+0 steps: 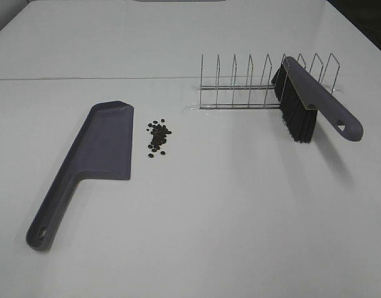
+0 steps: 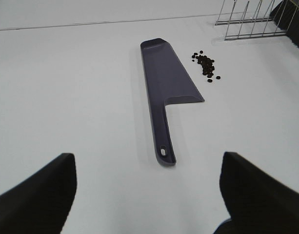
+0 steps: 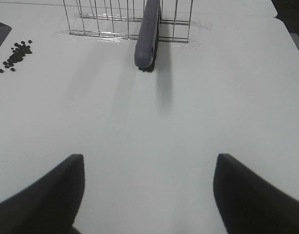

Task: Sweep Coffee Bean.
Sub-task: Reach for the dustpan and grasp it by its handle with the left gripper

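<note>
The coffee bean cluster lies on the white table just right of the grey-purple dustpan, which rests flat with its handle toward the front. A matching brush with black bristles leans in a wire rack at the back right. Neither gripper appears in the high view. In the left wrist view my left gripper stands open and empty, short of the dustpan handle end, with the beans beyond. Well back from the brush handle, my right gripper is open and empty too.
The wire rack stands behind the brush in the right wrist view, with the beans off to one side. A seam in the table runs across the back. Dark floor shows past the far right corner.
</note>
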